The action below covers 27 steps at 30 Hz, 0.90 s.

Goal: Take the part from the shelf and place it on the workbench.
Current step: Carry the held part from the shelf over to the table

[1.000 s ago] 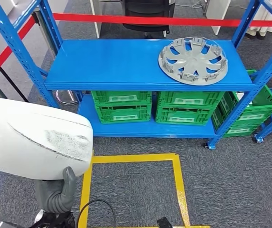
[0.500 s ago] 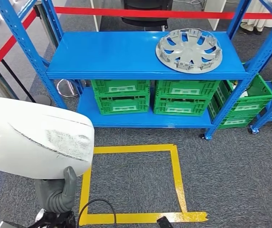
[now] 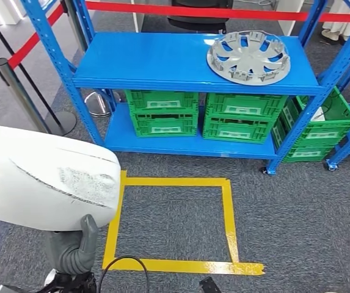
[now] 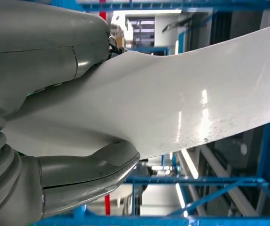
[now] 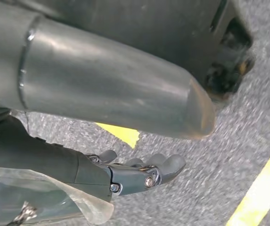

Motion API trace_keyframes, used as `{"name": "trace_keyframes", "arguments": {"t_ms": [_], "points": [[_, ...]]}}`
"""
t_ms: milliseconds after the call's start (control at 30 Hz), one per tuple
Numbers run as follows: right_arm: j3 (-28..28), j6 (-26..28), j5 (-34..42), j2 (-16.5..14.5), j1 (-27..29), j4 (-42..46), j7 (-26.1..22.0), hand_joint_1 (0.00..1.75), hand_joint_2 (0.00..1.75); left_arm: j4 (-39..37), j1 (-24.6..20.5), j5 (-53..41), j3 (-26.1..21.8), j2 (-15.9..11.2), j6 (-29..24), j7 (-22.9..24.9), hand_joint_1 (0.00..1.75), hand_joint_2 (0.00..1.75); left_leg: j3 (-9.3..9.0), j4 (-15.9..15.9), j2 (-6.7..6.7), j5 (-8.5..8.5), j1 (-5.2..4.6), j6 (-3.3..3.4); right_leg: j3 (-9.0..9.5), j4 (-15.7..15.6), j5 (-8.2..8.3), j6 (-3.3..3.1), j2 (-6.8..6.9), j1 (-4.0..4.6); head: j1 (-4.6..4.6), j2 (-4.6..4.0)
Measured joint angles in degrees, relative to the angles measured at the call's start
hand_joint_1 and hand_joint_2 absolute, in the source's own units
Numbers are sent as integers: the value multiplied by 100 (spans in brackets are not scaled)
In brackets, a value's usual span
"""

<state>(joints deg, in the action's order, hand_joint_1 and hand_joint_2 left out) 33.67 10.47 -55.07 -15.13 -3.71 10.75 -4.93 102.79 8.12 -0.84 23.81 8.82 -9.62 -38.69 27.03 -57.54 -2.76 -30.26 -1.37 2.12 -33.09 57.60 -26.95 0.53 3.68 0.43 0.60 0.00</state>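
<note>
Head view: large white curved plastic panel carried low at the left, grey left hand under it — blue steel shelf lies ahead, so the part is off it. Left wrist view: thumb and fingers clamp the panel edge for carrying. Right wrist view: right hand hangs over carpet, fingers loosely apart, holding nothing — spare.

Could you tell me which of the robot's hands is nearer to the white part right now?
Left. The left hand grips the white part, thumb against it. The right hand hangs over the grey floor, holding nothing.
</note>
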Motion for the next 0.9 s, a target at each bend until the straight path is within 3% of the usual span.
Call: {"name": "trace_keyframes", "arguments": {"t_ms": [67,100,167,233,267,300,367,400,467,500,567,633,733,767,800,833,900], "points": [[-1,2,-4,-10,-18,0,-4,0,0,-1,2,-3,-2,6,-4,0,175,175,11,151,66,27,12,24,-42,18,7,56,51,-7,-1,1],[-1,3,-8,-13,-24,0,-5,0,0,-1,4,1,-3,9,-3,0,175,175,29,208,105,64,33,44,-96,102,-75,86,-11,-10,6,0],[-1,4,-22,-12,-21,0,1,0,0,-2,6,15,-3,15,1,0,175,175,97,247,179,151,70,70,-316,587,-421,143,-234,-35,29,0],[-1,-2,-44,-10,-10,0,20,0,0,-2,5,26,-4,19,9,0,175,175,200,214,257,210,70,77,-569,1298,-784,185,-344,-54,44,0],[-1,-8,-55,-9,-6,0,33,0,0,-2,6,27,-5,19,13,0,175,175,248,187,297,232,68,72,-621,1512,-859,199,-352,-59,45,0],[-1,-15,-64,-8,-5,0,45,0,0,-2,6,27,-5,18,17,0,175,175,294,149,341,245,69,68,-575,1524,-829,211,-354,-64,45,0],[-1,-31,-75,-8,-6,0,62,0,0,-2,4,27,-5,19,24,0,175,175,372,54,442,248,77,53,-187,936,-530,224,-421,-93,45,0],[-1,-38,-80,-9,-8,0,67,0,0,-2,2,28,-5,20,28,0,175,175,411,5,491,244,79,34,39,556,-427,229,-557,-114,45,0],[-2,-50,-85,-12,-5,0,76,0,0,-2,-12,31,-3,22,40,0,175,175,502,-94,593,254,79,-22,310,97,-358,212,-797,-142,41,0],[-2,-52,-86,-12,1,0,82,0,0,-2,-17,31,-3,22,44,0,175,175,546,-119,646,276,84,-60,330,78,-381,194,-847,-138,39,0],[-1,-55,-87,-14,11,0,91,0,0,-2,-21,31,-5,22,51,0,175,175,606,-148,730,306,100,-134,323,80,-334,130,-726,-131,38,0],[-1,-56,-90,-19,8,0,93,0,0,-2,-26,31,-8,22,51,0,175,175,707,-333,613,164,100,-204,309,56,-290,48,-574,-143,14,0],[-1,-61,-91,-21,18,0,95,0,0,-3,-34,31,-8,21,51,0,175,175,1120,-1327,388,-380,133,-300,258,50,-263,-9,-315,-147,-18,0],[-1,-63,-93,-19,24,0,95,0,0,-4,-32,31,-8,21,51,0,175,175,1225,-1614,373,-481,151,-319,241,52,-257,-13,-226,-146,-16,0],[-1,-69,-98,-19,25,0,96,0,0,-5,-30,31,-9,20,51,0,175,175,1241,-1717,363,-478,166,-330,228,53,-252,-14,-143,-146,-18,0],[-1,-77,-102,-18,22,0,96,0,0,-6,-28,31,-9,20,51,0,175,175,1142,-1586,344,-367,177,-332,221,54,-246,-11,-67,-146,-17,0],[-1,-101,-110,-20,12,0,103,0,0,-7,-31,31,-9,21,51,0,175,175,711,-833,189,-17,175,-306,224,55,-238,0,63,-144,-17,0]]}}
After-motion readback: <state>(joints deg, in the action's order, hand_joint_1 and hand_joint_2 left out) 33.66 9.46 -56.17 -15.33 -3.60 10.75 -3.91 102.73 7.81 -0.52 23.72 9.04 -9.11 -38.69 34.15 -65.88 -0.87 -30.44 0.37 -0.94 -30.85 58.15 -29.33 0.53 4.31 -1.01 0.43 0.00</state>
